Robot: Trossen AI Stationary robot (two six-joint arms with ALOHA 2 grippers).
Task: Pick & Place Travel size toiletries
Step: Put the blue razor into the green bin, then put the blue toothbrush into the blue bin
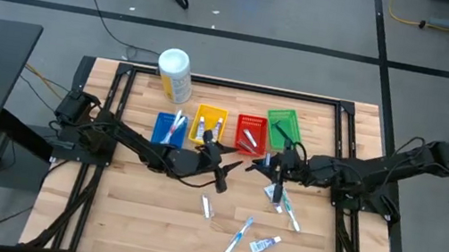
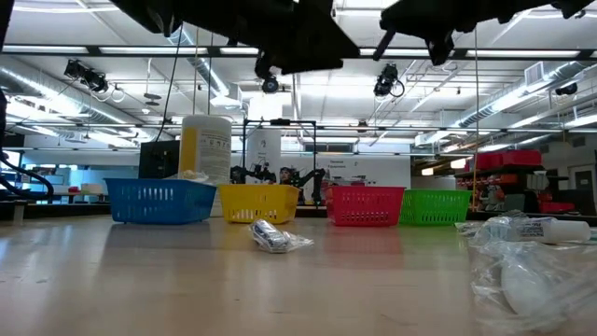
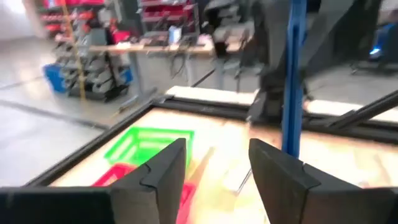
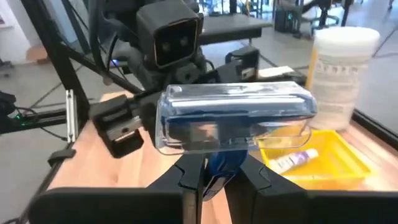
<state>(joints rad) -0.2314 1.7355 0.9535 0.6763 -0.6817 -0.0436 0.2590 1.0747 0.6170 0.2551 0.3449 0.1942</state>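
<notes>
My right claw (image 4: 212, 167) was clamped on a razor (image 4: 233, 118), a dark blue one sealed in a clear, shiny pack whose broad head stood across the top of my fingers. That claw hung above the tabletop (image 1: 147, 213), just in front of the red basket (image 1: 249, 134) and green basket (image 1: 282, 124), its arm stretched in from the right. My left claw (image 3: 214, 165) hovered close beside it, near the yellow basket (image 1: 209, 124), fingers apart and holding nothing. From the right claw, the yellow basket lay just beyond the razor with a small tube (image 4: 292, 160) in it, and the white-and-yellow canister (image 4: 341, 68) stood behind that. More toiletries lay loose on the tabletop below the right claw: toothbrushes (image 1: 238, 236), a toothpaste tube (image 1: 265, 244), a wrapped piece (image 2: 275, 236). The blue basket (image 1: 170, 128) sat farthest left in the row.
</notes>
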